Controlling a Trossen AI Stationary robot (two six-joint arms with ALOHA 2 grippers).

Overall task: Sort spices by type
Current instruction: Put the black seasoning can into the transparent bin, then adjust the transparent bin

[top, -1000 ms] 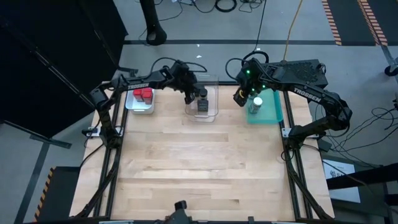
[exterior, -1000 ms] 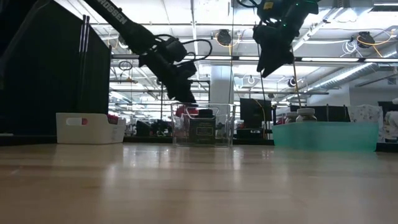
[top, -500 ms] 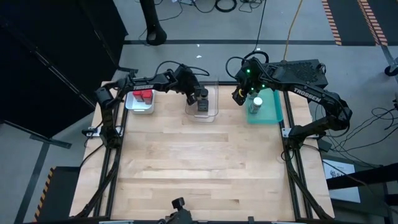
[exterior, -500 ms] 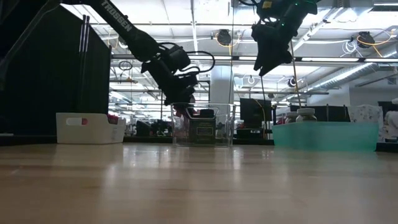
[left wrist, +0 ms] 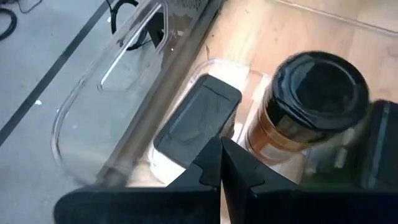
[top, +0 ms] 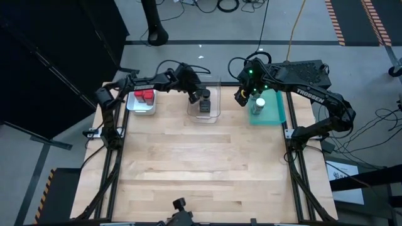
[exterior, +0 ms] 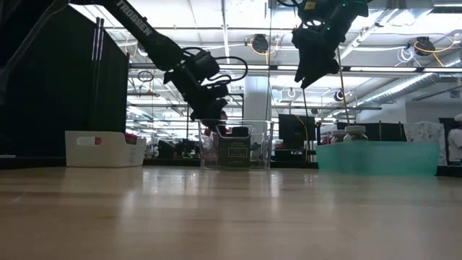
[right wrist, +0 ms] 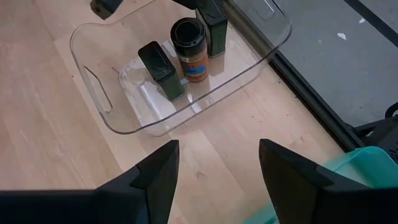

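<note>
Red tins (top: 144, 96) in white tray (top: 134, 105) partly hidden by left arm; low view shows only slivers.

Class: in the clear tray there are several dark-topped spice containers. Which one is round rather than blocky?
The round jar with the black lid and orange-brown contents; beside it in the clear plastic tray, the dark rectangular tin has flat sides.

Light is even and bright from overhead; the low view shows lit ceiling strips in the far room, leaving the arms as dark silhouettes. The wooden table (top: 201, 157) carries only faint, soft shadows. Glare streaks the clear tray (left wrist: 118, 93) in the left wrist view, where the round black-capped jar (left wrist: 320, 93) looks slightly blurred, perhaps out of focus.
</note>
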